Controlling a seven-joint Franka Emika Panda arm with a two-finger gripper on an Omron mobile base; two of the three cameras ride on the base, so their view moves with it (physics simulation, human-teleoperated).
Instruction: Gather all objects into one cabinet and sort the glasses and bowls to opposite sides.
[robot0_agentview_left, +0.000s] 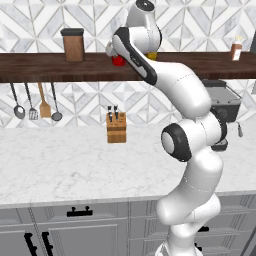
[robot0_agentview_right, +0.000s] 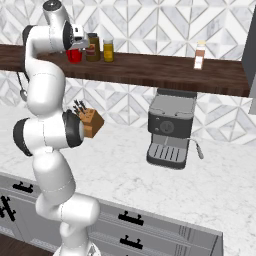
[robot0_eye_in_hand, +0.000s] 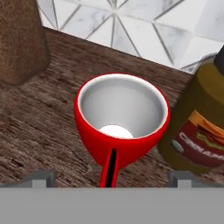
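Observation:
The glasses here are one glossy red cup (robot0_eye_in_hand: 122, 118) with a pale inside, standing upright on the long dark wooden shelf (robot0_agentview_left: 40, 67) against the diamond tile. In the base views the red cup (robot0_agentview_left: 118, 61) (robot0_agentview_right: 74, 56) peeks out just under the hand. My gripper (robot0_eye_in_hand: 113, 177) (robot0_agentview_right: 80, 44) hangs right over it, open, with one fingertip (robot0_eye_in_hand: 43, 177) left of the cup and the other just to its right, neither touching it. The bowls are out of view.
A brown jar (robot0_agentview_left: 73, 45) (robot0_eye_in_hand: 19, 39) stands left of the cup; a labelled yellow-brown jar (robot0_agentview_right: 108, 50) (robot0_eye_in_hand: 197, 131) stands close on its right. A small bottle (robot0_agentview_right: 200, 55) sits farther along the shelf. Knife block (robot0_agentview_left: 116, 127) and coffee machine (robot0_agentview_right: 170, 132) stand on the counter; utensils (robot0_agentview_left: 35, 102) hang below the shelf.

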